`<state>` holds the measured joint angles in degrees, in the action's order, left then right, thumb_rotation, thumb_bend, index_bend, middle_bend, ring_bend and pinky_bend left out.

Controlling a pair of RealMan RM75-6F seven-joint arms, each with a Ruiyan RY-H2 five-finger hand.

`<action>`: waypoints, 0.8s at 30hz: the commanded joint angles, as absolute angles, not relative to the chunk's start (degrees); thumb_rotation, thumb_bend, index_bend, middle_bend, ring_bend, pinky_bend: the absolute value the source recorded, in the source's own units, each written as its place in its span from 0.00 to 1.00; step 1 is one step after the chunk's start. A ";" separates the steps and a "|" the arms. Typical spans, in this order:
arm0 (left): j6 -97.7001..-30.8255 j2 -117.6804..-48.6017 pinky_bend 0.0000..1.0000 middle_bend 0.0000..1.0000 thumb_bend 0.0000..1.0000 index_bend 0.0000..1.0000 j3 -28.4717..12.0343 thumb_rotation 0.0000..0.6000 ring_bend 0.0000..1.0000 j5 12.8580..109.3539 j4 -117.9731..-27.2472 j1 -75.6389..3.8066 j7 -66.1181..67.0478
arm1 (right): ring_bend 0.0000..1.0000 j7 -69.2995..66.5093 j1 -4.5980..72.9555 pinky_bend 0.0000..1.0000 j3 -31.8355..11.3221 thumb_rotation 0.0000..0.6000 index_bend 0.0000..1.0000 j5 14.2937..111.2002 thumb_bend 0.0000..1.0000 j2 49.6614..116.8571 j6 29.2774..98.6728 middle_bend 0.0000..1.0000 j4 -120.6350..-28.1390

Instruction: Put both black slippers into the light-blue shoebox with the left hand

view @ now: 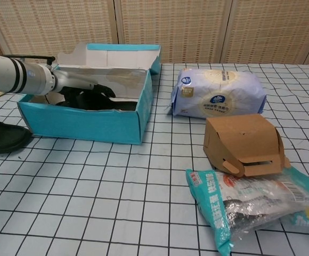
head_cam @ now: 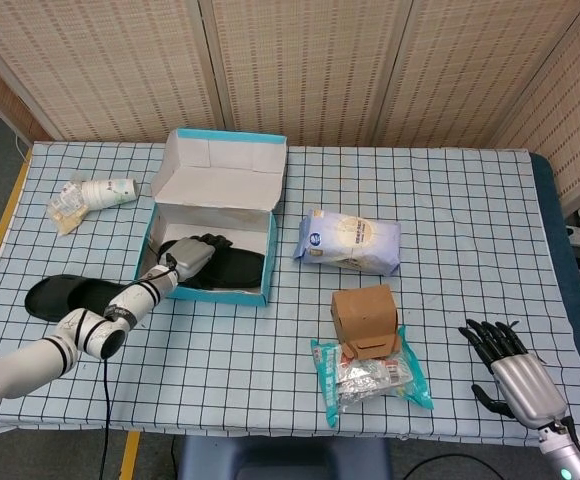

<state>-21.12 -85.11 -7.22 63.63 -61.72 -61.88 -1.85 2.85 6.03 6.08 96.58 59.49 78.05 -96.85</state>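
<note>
Left hand (head_cam: 192, 257) inside the open light-blue shoebox (head_cam: 202, 292), dark fingers (head_cam: 213, 243) lying on the black slipper (head_cam: 232, 270) in there; whether clamped on it or merely resting, cannot tell. In the chest view, same hand (view: 85, 88) reaching over the box's left wall, fingers down among the slipper's (view: 112, 102) dark shapes. Second slipper (head_cam: 65, 297) flat on the checked worktop (head_cam: 270, 340), left of the box and just behind the forearm, not yet boxed; only its toe visible at the chest view's left edge (view: 2, 137). Box lid (head_cam: 225, 165) tipped up at the back. Right hand (head_cam: 510, 365) raised over the worktop's near right corner, fingers apart, holding nothing. White-blue bag (head_cam: 350, 241) right of the box; small cardboard box (head_cam: 365, 320) nearer, touching a clear packet (head_cam: 375, 375) with teal edges. Crumpled wrapper and white cup (head_cam: 90, 197) at far left.
</note>
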 commanded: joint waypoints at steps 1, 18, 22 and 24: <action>-24.30 -83.57 0.12 0.00 0.40 0.00 -7.45 1.00 0.00 62.13 -64.58 -61.32 -0.34 | 0.00 2.70 6.00 0.00 6.15 1.00 0.00 96.78 0.25 59.43 78.19 0.00 -96.86; -31.64 -75.34 0.07 0.00 0.41 0.00 -9.84 1.00 0.00 63.50 -78.73 -58.20 -2.27 | 0.00 1.02 5.61 0.00 6.71 1.00 0.00 98.56 0.25 58.64 79.70 0.00 -96.80; -39.18 -69.91 0.06 0.00 0.41 0.00 -10.96 1.00 0.00 68.50 -87.00 -54.42 -4.27 | 0.00 0.66 5.54 0.00 6.76 1.00 0.00 99.02 0.25 58.45 80.12 0.00 -96.64; -43.80 -66.50 0.06 0.00 0.41 0.00 -10.94 1.00 0.00 72.08 -91.76 -51.51 -6.41 | 0.00 0.44 5.57 0.00 6.89 1.00 0.00 99.33 0.25 58.38 80.15 0.00 -96.62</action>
<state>-37.34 -71.56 -10.28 67.01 -85.15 -55.66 -3.62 0.51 5.56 6.84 99.26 58.41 80.14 -96.63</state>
